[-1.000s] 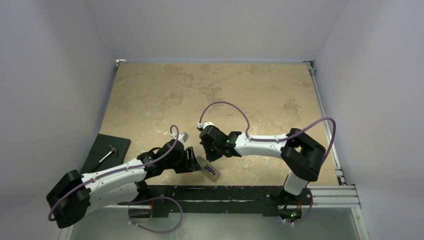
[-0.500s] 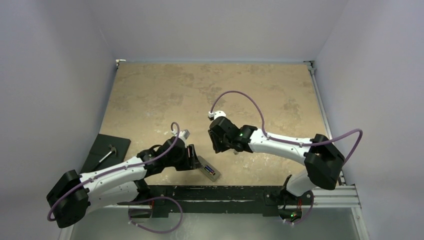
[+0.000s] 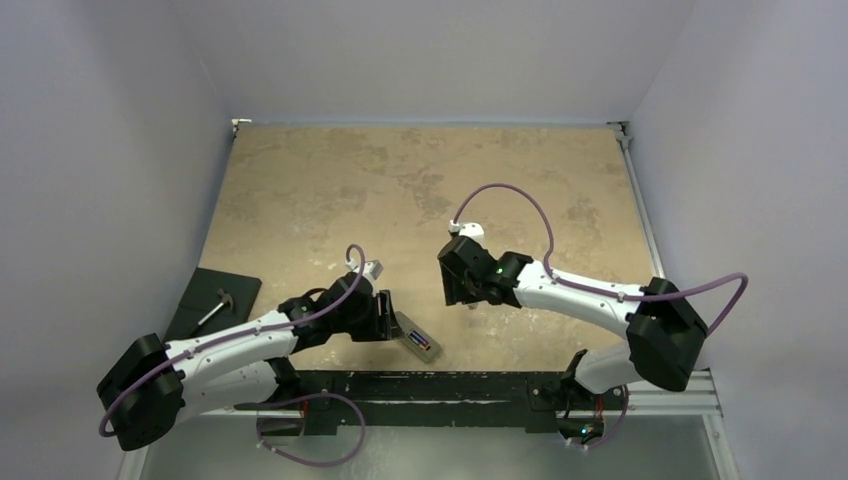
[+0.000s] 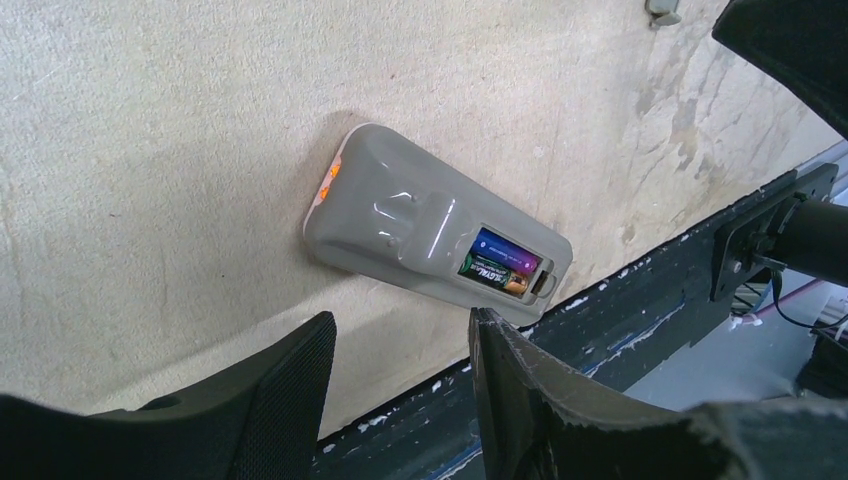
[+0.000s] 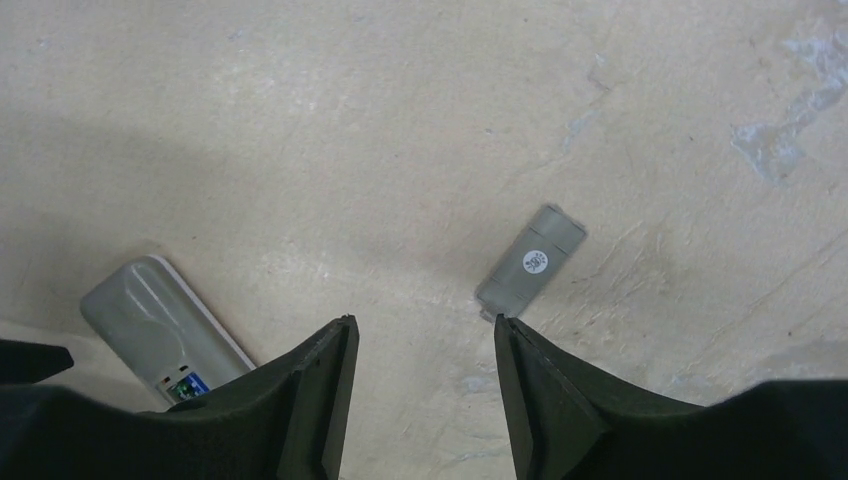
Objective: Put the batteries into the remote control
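Note:
The remote control (image 4: 420,225) lies back up on the tan table, close to the near edge, also seen from above (image 3: 416,338). Its battery recess is uncovered and holds both batteries side by side, the purple-blue one (image 4: 506,247) and the dark one with a gold end (image 4: 492,272). My left gripper (image 4: 400,345) hovers open just short of the remote, nothing between its fingers. My right gripper (image 5: 425,330) is open over bare table to the right of the remote (image 5: 150,318), holding nothing. In the top view, the right gripper (image 3: 455,290) hangs up and right of the remote.
A small flat grey cover piece (image 5: 530,265) with a round white sticker lies just beyond my right fingertip. A black mat (image 3: 212,305) with a small tool sits at the table's left edge. The black frame rail (image 3: 450,385) runs along the near edge, right below the remote.
My right arm has drawn away from the remote to the right, and its gripper has gone from shut to open. The left arm and the remote have stayed put.

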